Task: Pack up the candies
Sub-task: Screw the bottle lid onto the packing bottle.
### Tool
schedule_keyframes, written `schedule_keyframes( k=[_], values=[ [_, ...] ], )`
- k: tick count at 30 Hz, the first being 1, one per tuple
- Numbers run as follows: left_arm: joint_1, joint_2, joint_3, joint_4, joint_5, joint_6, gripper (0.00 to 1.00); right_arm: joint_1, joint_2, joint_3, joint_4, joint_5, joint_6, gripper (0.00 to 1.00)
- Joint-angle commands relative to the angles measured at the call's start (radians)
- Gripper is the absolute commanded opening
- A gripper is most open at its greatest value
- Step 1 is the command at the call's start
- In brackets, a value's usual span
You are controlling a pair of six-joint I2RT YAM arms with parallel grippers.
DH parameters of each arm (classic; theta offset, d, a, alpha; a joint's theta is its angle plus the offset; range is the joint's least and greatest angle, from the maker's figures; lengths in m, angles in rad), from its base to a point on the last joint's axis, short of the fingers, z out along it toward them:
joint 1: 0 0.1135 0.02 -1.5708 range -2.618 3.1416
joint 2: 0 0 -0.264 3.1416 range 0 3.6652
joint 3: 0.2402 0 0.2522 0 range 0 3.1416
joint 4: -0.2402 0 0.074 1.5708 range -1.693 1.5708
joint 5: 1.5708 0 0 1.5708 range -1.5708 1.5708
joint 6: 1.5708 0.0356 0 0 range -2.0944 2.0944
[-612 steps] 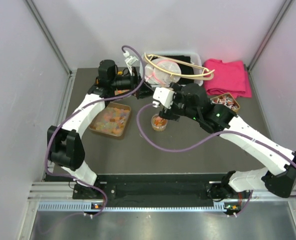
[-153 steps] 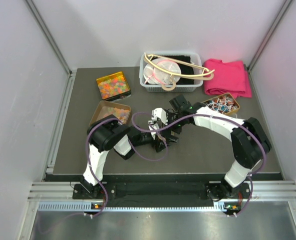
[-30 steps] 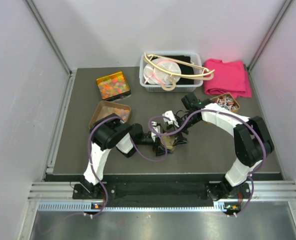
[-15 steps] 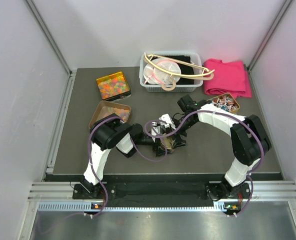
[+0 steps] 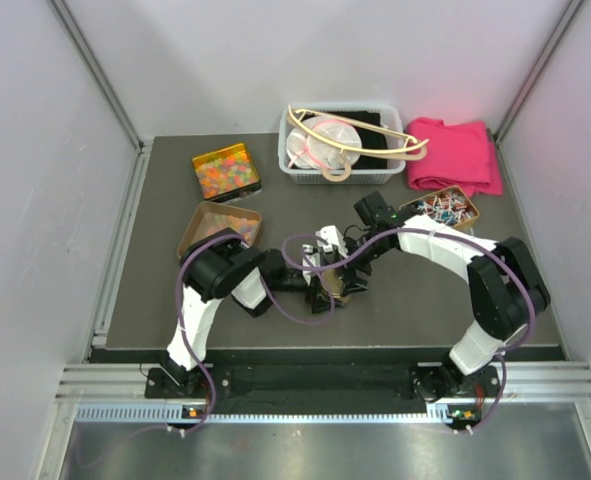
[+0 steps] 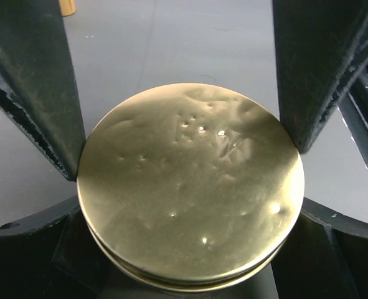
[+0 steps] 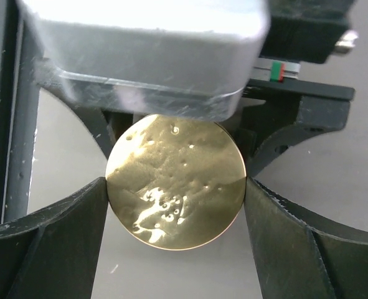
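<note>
The gold-lidded pot point(image 6: 190, 187) stands upright near the middle of the table point(image 5: 415, 300), a little toward 6 o'clock. Its round lid faces straight up, so it has no long axis. The lid's face is shiny, dimpled gold. The left tool point(image 6: 184, 112) reaches in from 9 o'clock and pinches the pot, one finger against each side of the rim. The right tool point(image 7: 176, 187) comes from 1 o'clock and is pressed onto the same lid from both sides.

The loose candies point(image 5: 237, 222) lie jumbled in a brown tray point(image 5: 189, 232) at 10 o'clock from the pot. The tray's long side runs roughly 9 to 3, and the left arm partly hides it. Whether the pot itself holds any cannot be told.

A square tin of multicoloured sweets point(image 5: 226, 171) sits at 11 o'clock. A white basket point(image 5: 390, 112) is at 12, a pink cloth point(image 5: 455, 152) at 1, and a tin of wrapped sweets point(image 5: 443, 208) at 2.
</note>
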State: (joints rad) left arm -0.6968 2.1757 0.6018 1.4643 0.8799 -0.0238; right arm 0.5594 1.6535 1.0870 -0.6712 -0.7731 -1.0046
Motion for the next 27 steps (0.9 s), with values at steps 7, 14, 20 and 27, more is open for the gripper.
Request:
schedule_keyframes(
  k=[7,14,20,27],
  values=[
    [-0.004,0.0,-0.048,0.234,-0.214,0.045,0.42,0.094,-0.054,-0.062,0.242,0.219,0.38,0.74],
    [-0.004,-0.017,-0.066,0.235,-0.32,0.081,0.41,0.117,-0.04,-0.078,0.329,0.33,0.575,0.75],
    [-0.004,-0.021,-0.071,0.235,-0.368,0.088,0.41,0.142,-0.008,-0.024,0.312,0.385,0.713,0.84],
    [-0.004,-0.019,-0.07,0.235,-0.361,0.09,0.41,0.16,-0.001,0.01,0.309,0.385,0.762,0.89]
  ],
)
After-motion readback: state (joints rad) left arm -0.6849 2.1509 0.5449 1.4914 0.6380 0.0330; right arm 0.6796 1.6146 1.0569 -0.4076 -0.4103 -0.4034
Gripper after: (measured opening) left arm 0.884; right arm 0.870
